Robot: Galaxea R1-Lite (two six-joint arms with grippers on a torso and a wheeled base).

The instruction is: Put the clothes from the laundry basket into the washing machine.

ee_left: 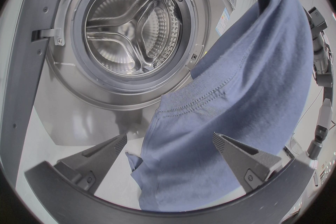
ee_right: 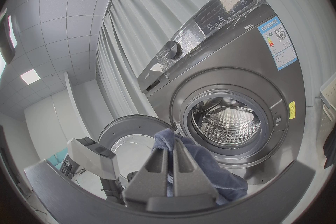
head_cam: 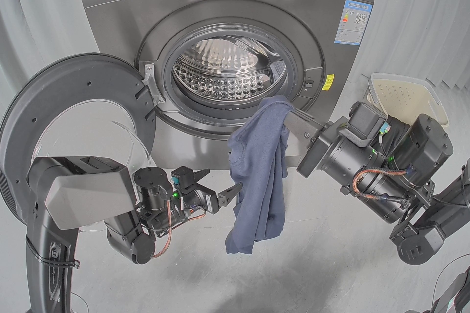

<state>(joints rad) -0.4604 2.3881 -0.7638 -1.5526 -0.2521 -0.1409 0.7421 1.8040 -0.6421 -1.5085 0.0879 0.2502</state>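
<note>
right gripper [head_cam: 292,114] pinches a blue garment [head_cam: 259,167] before the washing machine [head_cam: 122,20].

soft matt blue cloth garment [head_cam: 259,167], glossy perforated steel drum [head_cam: 223,69], brushed grey metal washing machine [head_cam: 122,20]

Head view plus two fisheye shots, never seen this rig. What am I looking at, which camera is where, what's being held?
A two-armed robot faces a front-loading washing machine. The wide picture comes from a camera on its head; each round one comes from a wrist camera looking along that arm's gripper. The right gripper is shut on a blue garment, which hangs before the open drum. The left gripper is open, low beside the garment. The door is swung open. A cream laundry basket stands on the robot's right, beside the machine.
</note>
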